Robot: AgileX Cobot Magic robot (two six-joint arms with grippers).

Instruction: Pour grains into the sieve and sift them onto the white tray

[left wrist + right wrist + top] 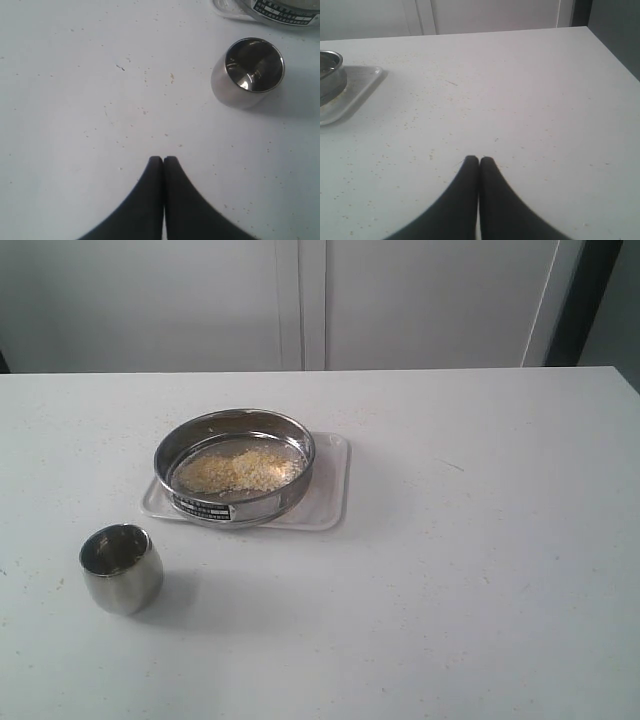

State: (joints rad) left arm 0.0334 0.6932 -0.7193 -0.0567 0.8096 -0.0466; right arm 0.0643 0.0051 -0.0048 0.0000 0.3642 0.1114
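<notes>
The sieve (234, 466), a shallow steel ring with a label plate on its side, rests on the white tray (328, 492). A pile of pale yellow grains (240, 470) lies on its mesh. Neither arm shows in the exterior view. My left gripper (163, 159) is shut with nothing in it, above bare table, apart from the small steel cup (248, 72); the sieve's label (282, 11) peeks in at that view's edge. My right gripper (479, 160) is shut and holds nothing, well away from the sieve (331, 75) and the tray (355, 92).
A small rounded steel cup (122, 567) stands upright near the front left of the white table (480, 570), looking empty inside. Fine specks are scattered over the tabletop. White cabinet doors stand behind the table's far edge.
</notes>
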